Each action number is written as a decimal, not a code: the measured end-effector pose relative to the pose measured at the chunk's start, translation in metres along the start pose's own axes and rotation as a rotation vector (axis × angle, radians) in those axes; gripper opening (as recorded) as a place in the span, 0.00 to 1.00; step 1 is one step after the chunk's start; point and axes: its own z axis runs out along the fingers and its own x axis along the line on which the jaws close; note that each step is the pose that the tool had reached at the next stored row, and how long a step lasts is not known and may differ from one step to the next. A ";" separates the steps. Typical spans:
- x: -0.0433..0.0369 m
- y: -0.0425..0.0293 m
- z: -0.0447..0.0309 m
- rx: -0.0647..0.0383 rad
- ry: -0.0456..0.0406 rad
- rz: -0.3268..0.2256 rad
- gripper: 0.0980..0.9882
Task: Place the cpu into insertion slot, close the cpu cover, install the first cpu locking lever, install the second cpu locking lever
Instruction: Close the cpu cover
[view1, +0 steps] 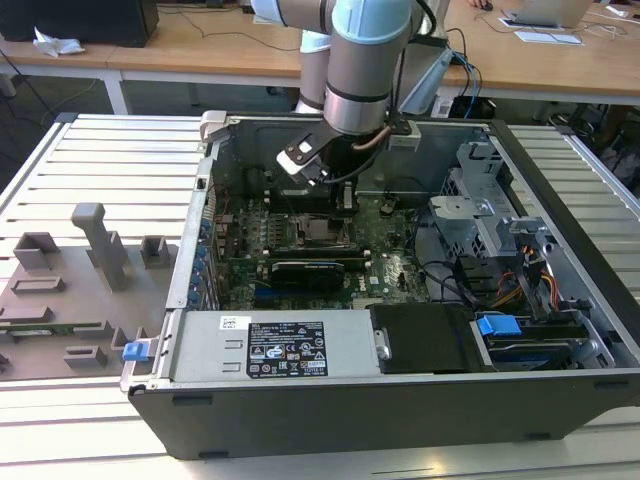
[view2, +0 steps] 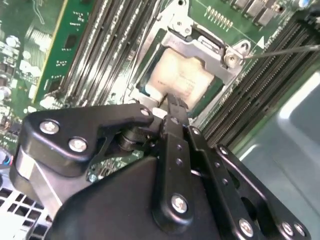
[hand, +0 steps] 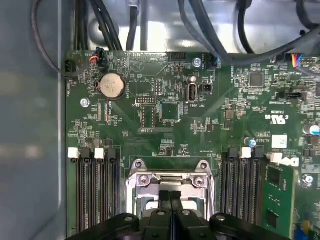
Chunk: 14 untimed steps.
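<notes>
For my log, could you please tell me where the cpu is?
In the second wrist view, the cpu lies framed by the cover, between the memory slots, just beyond the gripper.

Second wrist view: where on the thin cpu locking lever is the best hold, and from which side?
Take the locking lever on its free straight run over the memory slots, away from the end by the cpu cover. It is a thin bare rod, so probably come from above the board, fingers closing across it.

Print on the power supply label (view1: 287, 349) and green circuit board (hand: 150, 125) is unreadable.
</notes>
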 end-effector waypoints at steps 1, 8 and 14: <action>0.0000 -0.0016 -0.0005 -0.001 0.0002 0.000 0.01; -0.0001 -0.0433 0.0008 -0.005 0.0017 0.000 0.01; -0.0002 -0.0620 0.0038 -0.006 0.0046 0.000 0.01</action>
